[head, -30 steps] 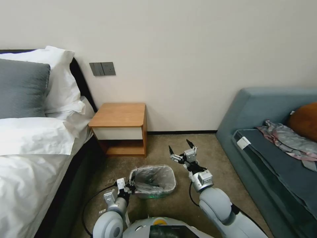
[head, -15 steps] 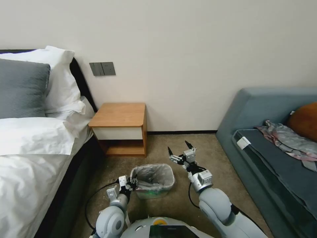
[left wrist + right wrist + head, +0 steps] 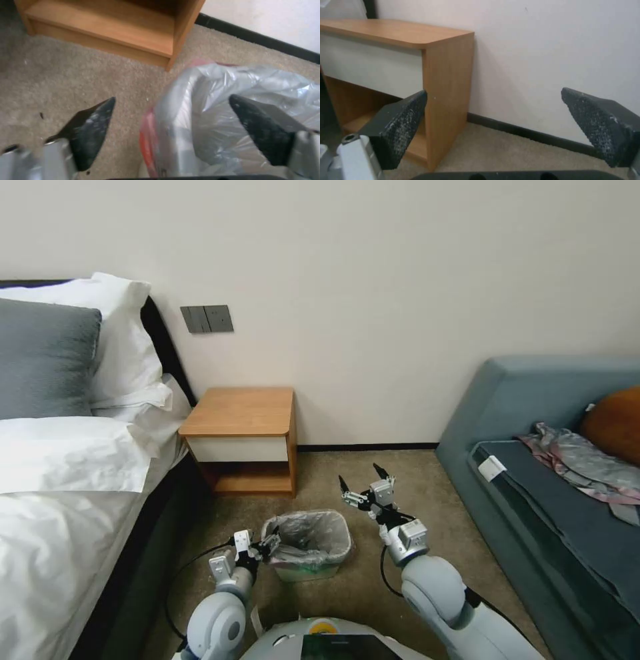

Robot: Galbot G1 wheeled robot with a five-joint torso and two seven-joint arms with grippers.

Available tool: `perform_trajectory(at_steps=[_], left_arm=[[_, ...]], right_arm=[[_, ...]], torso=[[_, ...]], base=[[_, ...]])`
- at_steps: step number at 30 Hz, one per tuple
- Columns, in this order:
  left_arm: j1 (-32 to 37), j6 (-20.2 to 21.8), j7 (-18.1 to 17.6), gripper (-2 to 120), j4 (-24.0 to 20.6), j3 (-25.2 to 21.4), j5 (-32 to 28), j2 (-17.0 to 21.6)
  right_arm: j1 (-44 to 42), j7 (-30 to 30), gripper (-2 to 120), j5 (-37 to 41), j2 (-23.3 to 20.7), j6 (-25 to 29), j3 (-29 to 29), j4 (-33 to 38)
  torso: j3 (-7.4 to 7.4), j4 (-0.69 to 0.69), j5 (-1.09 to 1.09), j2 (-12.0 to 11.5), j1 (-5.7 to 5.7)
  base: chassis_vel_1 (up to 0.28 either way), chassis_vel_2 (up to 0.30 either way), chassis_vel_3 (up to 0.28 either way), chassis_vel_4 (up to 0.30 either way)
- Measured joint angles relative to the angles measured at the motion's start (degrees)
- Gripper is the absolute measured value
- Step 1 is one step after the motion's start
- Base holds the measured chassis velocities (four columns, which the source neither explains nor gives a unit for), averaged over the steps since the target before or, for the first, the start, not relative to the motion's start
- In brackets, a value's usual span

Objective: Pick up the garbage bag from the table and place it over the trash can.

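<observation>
1. Now, left side: my left claw (image 3: pixel 257 549) hangs at the near-left corner of the trash can (image 3: pixel 312 570), fingers spread and released; in the left wrist view one fingertip (image 3: pixel 93 125) is over the carpet, the other over the liner.
2. Change: a moment ago this claw sat closer against the rim; it has since opened and shifted a little to the left, holding nothing.
3. Middle: the garbage bag (image 3: pixel 308 537) is draped into the trash can, its pink band (image 3: pixel 146 142) folded outside the rim. The desk (image 3: pixel 241 411) behind is bare.
4. Right side: my right claw (image 3: pixel 363 482) hovers above the carpet, just right of the trash can, spread wide, unchanged.
5. Reading: the bag looks seated; I judge the task nearly finished.
</observation>
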Motion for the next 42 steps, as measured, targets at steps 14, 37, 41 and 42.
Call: perform_trajectory(at_steps=[14,37,41,42], left_arm=[[8.3,-15.7,6.3,100,-3.7,-6.6,19.6,0.1],[26.6,-27.3,19.1,100,-15.2,-21.9,21.0,-5.8],[27.8,-27.0,19.0,100,-16.4,-19.8,22.8,-7.9],[27.9,-27.0,19.0,100,-16.5,-19.7,23.2,-8.3]], right_arm=[[-10.2,-3.1,100,-9.2,7.9,9.9,7.9,-3.2],[-35.6,-13.3,100,-6.4,24.4,28.0,27.4,0.4],[-38.4,-13.2,100,-6.6,25.6,30.8,26.7,1.1],[-38.9,-13.2,100,-6.4,25.6,31.3,26.7,1.1]], torso=[[0.0,0.0,0.01,0.0,0.0],[-0.01,-0.02,0.0,0.0,0.0],[-0.01,0.01,0.01,0.0,0.0],[-0.01,0.0,0.01,0.0,0.0]], base=[[0.0,0.0,0.0,0.0],[0.0,0.0,0.0,0.0],[0.0,0.0,0.0,0.0],[0.0,0.0,0.0,0.0]])
